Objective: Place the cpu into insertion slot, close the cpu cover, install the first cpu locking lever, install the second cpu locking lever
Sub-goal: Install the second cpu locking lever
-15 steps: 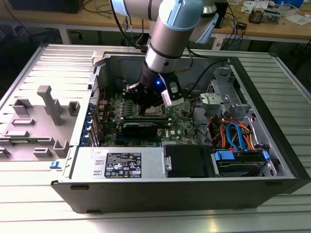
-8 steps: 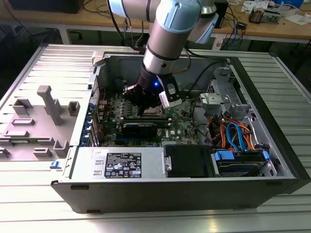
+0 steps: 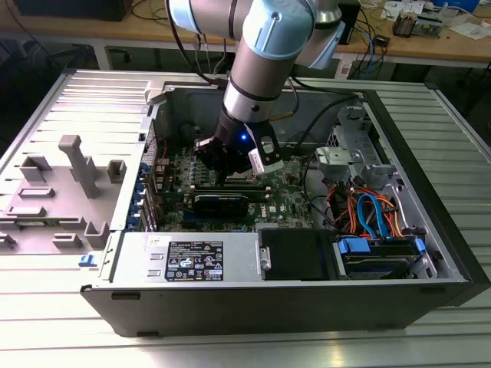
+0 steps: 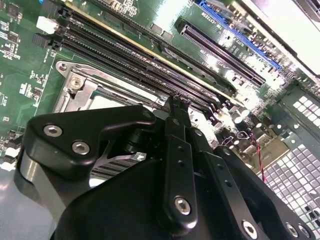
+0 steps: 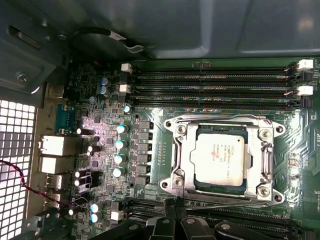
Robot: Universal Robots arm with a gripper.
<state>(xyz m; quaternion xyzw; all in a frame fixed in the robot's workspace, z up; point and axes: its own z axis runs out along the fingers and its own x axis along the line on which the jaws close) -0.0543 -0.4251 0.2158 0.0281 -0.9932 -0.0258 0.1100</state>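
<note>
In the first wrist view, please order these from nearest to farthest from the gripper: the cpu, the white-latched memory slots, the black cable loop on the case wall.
1. The cpu, seated in the socket just beyond the gripper.
2. The memory slots, across the socket on its far side.
3. The black cable loop, farthest, on the case wall beyond the board's edge.

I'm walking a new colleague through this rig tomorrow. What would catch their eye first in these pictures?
Probably the pale blue and grey robot arm reaching down into the open computer case, in the middle of the exterior view. Next, the silvery cpu sitting in its socket, framed by the metal cpu cover, in the first wrist view. Long black memory slots run beside it on the green motherboard.
</note>
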